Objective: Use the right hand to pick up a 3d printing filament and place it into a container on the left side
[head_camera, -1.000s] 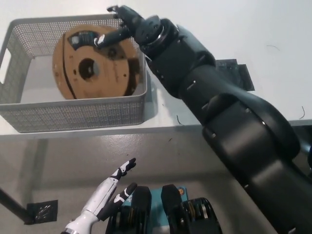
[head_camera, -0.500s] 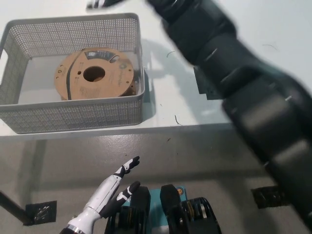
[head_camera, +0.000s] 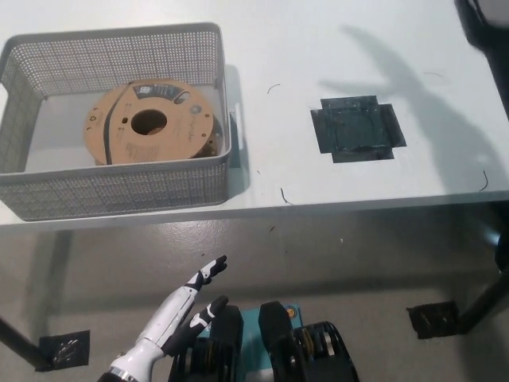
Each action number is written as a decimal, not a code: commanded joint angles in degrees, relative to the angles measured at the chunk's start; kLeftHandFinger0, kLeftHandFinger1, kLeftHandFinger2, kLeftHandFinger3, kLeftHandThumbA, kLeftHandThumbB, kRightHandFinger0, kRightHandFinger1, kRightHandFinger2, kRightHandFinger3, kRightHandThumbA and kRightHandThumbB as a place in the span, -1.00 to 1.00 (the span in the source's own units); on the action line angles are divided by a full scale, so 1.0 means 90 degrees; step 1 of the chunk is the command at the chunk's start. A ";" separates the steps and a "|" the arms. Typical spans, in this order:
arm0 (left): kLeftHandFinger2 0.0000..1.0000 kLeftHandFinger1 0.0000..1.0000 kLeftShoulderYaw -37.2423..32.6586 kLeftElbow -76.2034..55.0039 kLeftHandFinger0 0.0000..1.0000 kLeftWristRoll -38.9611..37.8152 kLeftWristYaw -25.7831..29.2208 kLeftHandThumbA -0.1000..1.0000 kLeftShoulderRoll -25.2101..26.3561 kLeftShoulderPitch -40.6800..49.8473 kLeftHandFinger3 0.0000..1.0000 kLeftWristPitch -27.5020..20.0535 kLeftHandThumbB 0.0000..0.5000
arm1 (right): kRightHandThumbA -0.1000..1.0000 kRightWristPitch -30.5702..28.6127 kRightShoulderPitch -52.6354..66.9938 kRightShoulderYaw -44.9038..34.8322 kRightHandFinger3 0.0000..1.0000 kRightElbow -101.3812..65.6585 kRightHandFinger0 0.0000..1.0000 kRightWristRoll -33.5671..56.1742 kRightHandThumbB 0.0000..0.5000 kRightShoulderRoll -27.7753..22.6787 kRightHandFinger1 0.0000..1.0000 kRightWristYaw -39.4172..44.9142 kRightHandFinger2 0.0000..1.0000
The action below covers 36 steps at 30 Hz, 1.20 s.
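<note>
The filament spool (head_camera: 149,123), brown cardboard sides with a round centre hole and dark filament wound inside, lies flat in the grey mesh basket (head_camera: 119,187) on the left of the white table. Nothing touches it. Only a black sliver of my right arm (head_camera: 483,22) shows at the top right corner; its hand is out of the picture. A blurred shadow of the arm falls across the table's right half. My white left hand (head_camera: 184,310) rests low at the lower left, below the table edge, fingers apart and holding nothing.
A dark square patch (head_camera: 356,129) is stuck on the table (head_camera: 318,48) right of centre. The table's front edge runs across the middle of the picture, with grey floor below. A small black plate (head_camera: 433,320) sits on the floor at the lower right.
My right hand let go of the spool, which dropped flat into the basket. The arm then swung up and to the right, nearly out of the picture. My left hand stayed put.
</note>
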 commanded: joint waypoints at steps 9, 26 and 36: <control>1.00 1.00 0.0036 0.0116 1.00 -0.0062 0.0144 1.00 -0.0083 -0.0204 1.00 -0.0314 0.30 | 1.00 0.0993 0.3215 -0.1345 1.00 -0.7859 1.00 0.2094 0.58 -0.0834 1.00 0.0357 1.00; 1.00 1.00 -0.0009 0.0237 1.00 -0.0084 0.0099 1.00 -0.0090 -0.0219 1.00 -0.0390 0.32 | 1.00 0.0063 0.6297 -0.0892 1.00 -1.1054 1.00 0.1200 0.97 0.0335 1.00 -0.0625 1.00; 1.00 1.00 0.0045 0.0286 1.00 -0.0037 0.0245 1.00 -0.0163 -0.0231 1.00 -0.0436 0.33 | 1.00 -0.0750 0.8473 -0.0339 1.00 -0.9441 1.00 0.1509 0.16 0.0818 1.00 -0.0187 1.00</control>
